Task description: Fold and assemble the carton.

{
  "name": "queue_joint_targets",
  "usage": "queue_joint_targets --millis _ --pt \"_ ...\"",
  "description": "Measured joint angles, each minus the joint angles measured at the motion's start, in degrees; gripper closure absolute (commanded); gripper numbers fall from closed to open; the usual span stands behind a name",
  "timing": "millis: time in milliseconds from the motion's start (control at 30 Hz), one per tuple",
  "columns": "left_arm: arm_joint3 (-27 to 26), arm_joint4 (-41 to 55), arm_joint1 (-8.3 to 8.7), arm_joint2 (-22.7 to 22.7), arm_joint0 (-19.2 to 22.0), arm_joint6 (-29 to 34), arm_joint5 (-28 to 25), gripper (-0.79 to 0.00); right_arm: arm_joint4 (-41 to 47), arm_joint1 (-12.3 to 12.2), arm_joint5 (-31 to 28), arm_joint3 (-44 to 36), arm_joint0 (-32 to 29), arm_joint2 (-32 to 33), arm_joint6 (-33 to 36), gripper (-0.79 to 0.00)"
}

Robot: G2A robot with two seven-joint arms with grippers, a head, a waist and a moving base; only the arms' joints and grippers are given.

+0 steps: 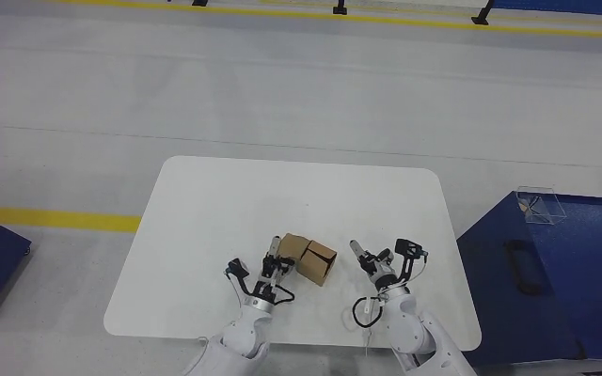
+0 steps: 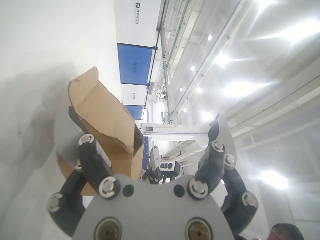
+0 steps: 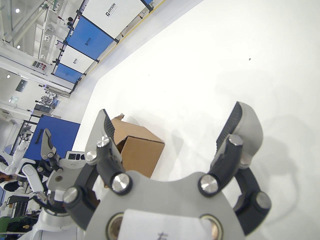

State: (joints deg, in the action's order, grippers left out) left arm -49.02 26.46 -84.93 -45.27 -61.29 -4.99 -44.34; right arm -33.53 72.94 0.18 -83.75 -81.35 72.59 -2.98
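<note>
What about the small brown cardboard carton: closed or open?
Open. The brown cardboard carton lies on the white table with an end flap sticking out loose, not tucked in.

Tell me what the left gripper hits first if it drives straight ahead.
Most likely the carton: it sits just beyond one finger of the open left gripper, though depth is unclear.

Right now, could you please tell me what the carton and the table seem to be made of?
Carton: plain brown cardboard, matte, with creased folds and a ragged flap edge. Table: smooth white top, perhaps laminate or painted board; the look leaves it open.
</note>
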Motion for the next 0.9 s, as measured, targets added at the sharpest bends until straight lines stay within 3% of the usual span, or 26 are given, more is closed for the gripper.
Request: queue_joint_targets --millis 167,300,600,900 --pt "2.62 -0.83 -0.85 -0.55 0.91 2.30 -8.16 -0.785 -0.81 0.05 0.39 -0.46 -0.48 0.30 0.16 -0.785" --pt "2.99 -2.56 -1.42 -1.03 1.38 1.71 -10.07 -0.785 -2.03 0.01 0.81 -1.33 -1.16 0.67 0.24 -0.785" --pt "2.29 -4.85 -2.19 -2.52 1.96 1.55 -6.95 -0.785 -1.55 0.05 1.36 -2.72 -2.03 2.33 0.19 -0.785" --pt "-1.74 -9.26 -1.41 -5.19 -0.50 0.20 -4.08 -0.785 1.44 0.14 3.03 -2.58 -1.24 3.90 1.79 -0.785"
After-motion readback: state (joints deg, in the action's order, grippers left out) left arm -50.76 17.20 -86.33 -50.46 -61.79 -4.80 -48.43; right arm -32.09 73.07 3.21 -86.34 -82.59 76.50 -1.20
